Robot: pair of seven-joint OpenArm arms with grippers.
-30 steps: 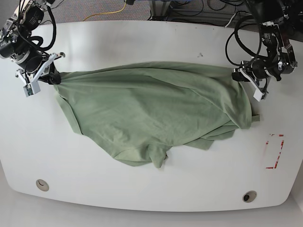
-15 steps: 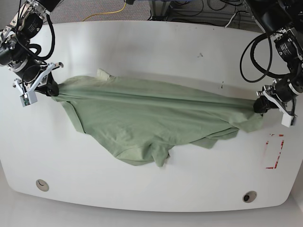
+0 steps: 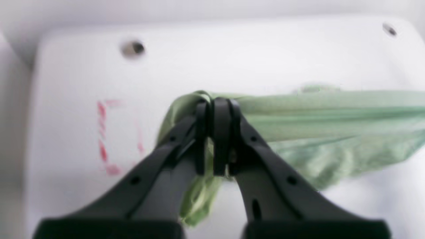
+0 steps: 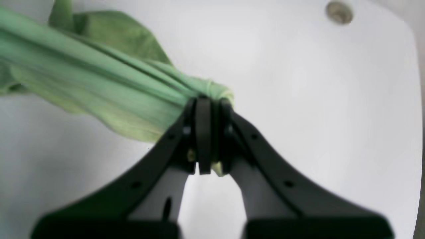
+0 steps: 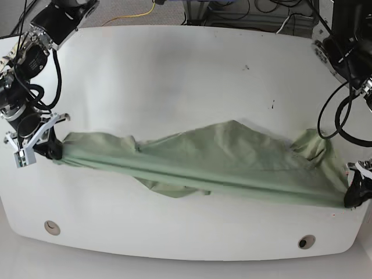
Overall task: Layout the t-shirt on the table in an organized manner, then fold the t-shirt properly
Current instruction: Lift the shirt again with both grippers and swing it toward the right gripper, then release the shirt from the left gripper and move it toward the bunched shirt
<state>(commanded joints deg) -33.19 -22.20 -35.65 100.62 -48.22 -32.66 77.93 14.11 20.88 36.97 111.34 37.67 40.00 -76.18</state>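
The pale green t-shirt point(image 5: 221, 160) hangs stretched in a long taut band across the front of the white table point(image 5: 174, 70), held at both ends. My right gripper point(image 5: 51, 150), at the base view's left, is shut on one bunched end point(image 4: 212, 91). At the base view's far right my left gripper point(image 5: 352, 197) is shut on the other bunched end point(image 3: 191, 101). The taut lower edge runs straight between the two grippers. Loose fabric billows up behind it and a fold droops below the middle point(image 5: 174, 189).
Two round grommet holes point(image 5: 52, 226) point(image 5: 306, 241) sit near the table's front edge. A red rectangular marking point(image 3: 104, 136) lies just beyond the left gripper in the left wrist view. Cables and a yellow cord point(image 5: 136, 14) lie behind the table's far edge.
Both grippers have pulled the shirt toward the table's front edge and further apart. The shirt has gone from a spread heap to a tight band; the left gripper now sits by the front right corner.
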